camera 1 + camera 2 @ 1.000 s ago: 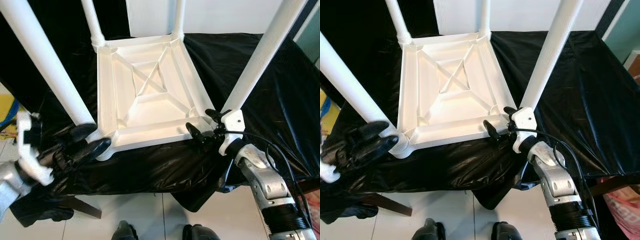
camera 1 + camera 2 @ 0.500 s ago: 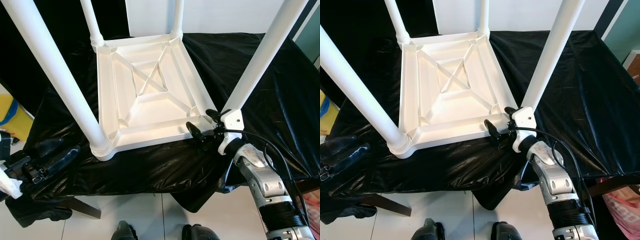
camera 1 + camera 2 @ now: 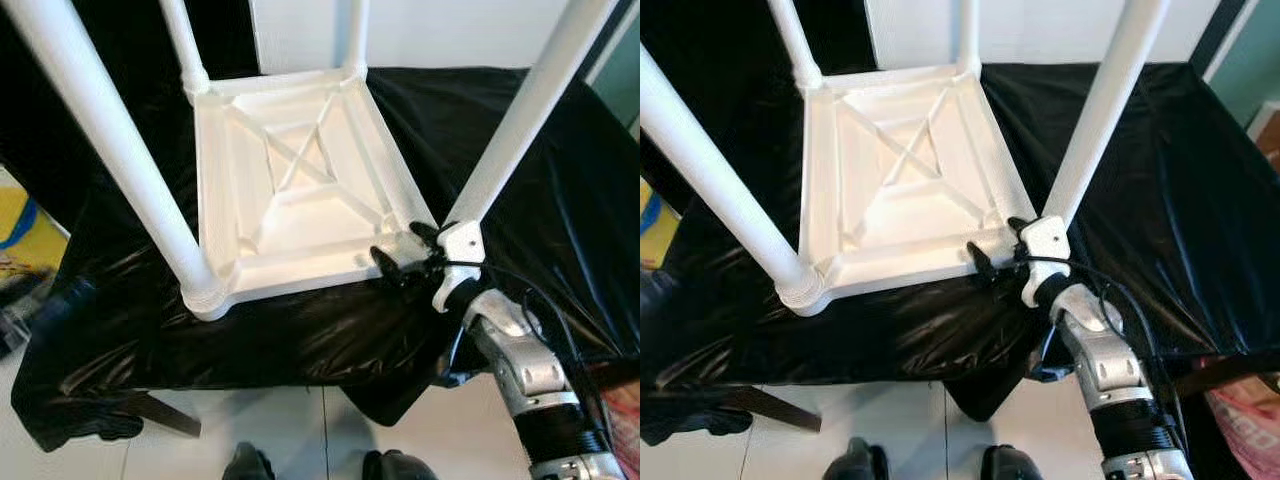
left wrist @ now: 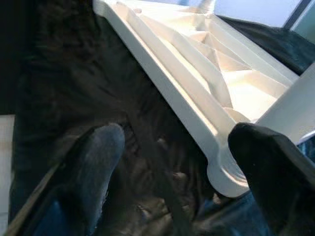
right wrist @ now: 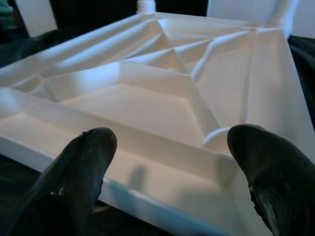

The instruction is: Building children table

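With the white table point(image 3: 300, 190) lying upside down on the black sheet point(image 3: 560, 200), at its near edge is the spread-fingered right gripper point(image 3: 405, 255), best kept level; the left gripper point(image 4: 172, 162) is held open alongside.

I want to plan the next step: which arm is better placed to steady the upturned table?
Right. The right gripper is open at the table's near corner; the left gripper is open, off the table's edge.
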Robot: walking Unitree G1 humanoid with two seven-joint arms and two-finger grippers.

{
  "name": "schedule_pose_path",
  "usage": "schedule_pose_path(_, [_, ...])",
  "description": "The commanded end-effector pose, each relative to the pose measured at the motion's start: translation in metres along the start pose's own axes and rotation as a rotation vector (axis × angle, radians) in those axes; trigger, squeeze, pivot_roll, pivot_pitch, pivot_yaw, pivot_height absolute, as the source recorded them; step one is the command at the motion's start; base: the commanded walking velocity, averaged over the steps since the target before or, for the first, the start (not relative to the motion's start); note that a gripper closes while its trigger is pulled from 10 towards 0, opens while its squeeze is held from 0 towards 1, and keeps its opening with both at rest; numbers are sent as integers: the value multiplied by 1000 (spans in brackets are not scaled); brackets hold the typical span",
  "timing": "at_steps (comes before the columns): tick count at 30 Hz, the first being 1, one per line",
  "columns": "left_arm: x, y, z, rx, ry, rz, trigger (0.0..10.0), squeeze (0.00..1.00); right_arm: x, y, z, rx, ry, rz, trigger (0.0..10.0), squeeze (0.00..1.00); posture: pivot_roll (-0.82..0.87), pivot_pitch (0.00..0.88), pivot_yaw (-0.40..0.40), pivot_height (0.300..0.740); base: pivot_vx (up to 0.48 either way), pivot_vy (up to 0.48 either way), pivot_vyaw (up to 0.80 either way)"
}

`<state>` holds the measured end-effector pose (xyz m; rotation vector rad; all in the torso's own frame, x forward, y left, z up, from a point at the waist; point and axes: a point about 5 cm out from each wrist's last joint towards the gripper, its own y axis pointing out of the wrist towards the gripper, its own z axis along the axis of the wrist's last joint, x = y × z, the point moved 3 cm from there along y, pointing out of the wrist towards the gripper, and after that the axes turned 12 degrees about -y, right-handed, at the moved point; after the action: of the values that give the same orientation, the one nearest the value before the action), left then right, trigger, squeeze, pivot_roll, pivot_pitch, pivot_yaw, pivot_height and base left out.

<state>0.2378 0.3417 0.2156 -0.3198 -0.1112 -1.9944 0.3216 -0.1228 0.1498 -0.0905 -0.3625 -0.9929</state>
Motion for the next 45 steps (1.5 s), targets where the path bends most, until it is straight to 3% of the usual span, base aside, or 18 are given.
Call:
schedule_pose_path(1, [-17,1,4,28,36,101,10000,0,-4,1,-2,-2,19,13,10000,0,30,140,-28,740,0,0,0])
schedule_pose_path(3, [-36,14,17,118,43,188,10000,0,-12,2,-1,2,33,38,10000,0,24,139,-33,740,0,0,0])
schedule_pose_path(8, [-51,31,26,209,26,274,10000,0,-18,1,-1,2,38,50,10000,0,16,139,-36,740,0,0,0])
schedule_pose_path(11, [-52,41,28,236,17,279,10000,0,-19,1,-1,2,41,47,10000,0,12,139,-39,740,0,0,0])
schedule_pose_path(13, [-53,73,31,290,-9,270,10000,0,-26,1,0,5,65,38,10000,0,1,137,-39,740,0,0,0])
schedule_pose_path(15, [-53,73,31,290,-9,270,10000,0,-26,1,0,5,65,38,10000,0,1,137,-39,740,0,0,0])
schedule_pose_path(17, [-50,92,31,299,-20,254,10000,0,-35,1,2,10,80,33,10000,0,-8,136,-38,740,0,0,0])
schedule_pose_path(20, [-47,106,31,302,-27,240,10000,0,-41,0,4,13,95,26,10000,0,-11,134,-37,740,0,0,0])
schedule_pose_path(24, [-45,113,30,302,-28,232,10000,0,-44,-2,5,14,107,14,10000,0,-12,135,-41,740,0,0,0])
schedule_pose_path(27, [-31,138,32,303,-41,170,10000,0,-43,-14,5,2,125,-41,10000,0,-35,137,-43,740,0,0,0])
schedule_pose_path(29, [-31,138,32,303,-41,170,10000,0,-43,-14,5,2,125,-41,10000,0,-35,137,-43,740,0,0,0])
schedule_pose_path(33, [-8,161,38,328,-50,44,10000,0,-34,-31,-7,-57,116,-113,10000,0,-57,142,-36,740,0,0,0])
schedule_pose_path(35, [12,173,39,332,-28,-64,10000,0,-28,-38,-15,-92,111,-175,10000,0,-71,144,-29,740,0,0,0])
schedule_pose_path(39, [32,181,40,334,-8,-164,10000,0,-24,-43,-18,-110,115,-221,10000,0,-76,148,-26,740,0,0,0])
schedule_pose_path(41, [60,186,37,322,6,-305,10000,0,-22,-47,-19,-122,107,-257,10000,0,-79,153,-25,740,0,0,0])
schedule_pose_path(42, [60,186,37,322,6,-305,10000,0,-22,-47,-19,-122,107,-257,10000,0,-79,153,-25,740,0,0,0])
schedule_pose_path(43, [74,187,34,308,18,-365,10000,0,-21,-49,-20,-129,107,-274,10000,0,-79,153,-25,740,0,0,0])
schedule_pose_path(45, [74,187,34,308,18,-365,10000,0,-21,-49,-20,-129,107,-274,10000,0,-79,153,-25,740,0,0,0])
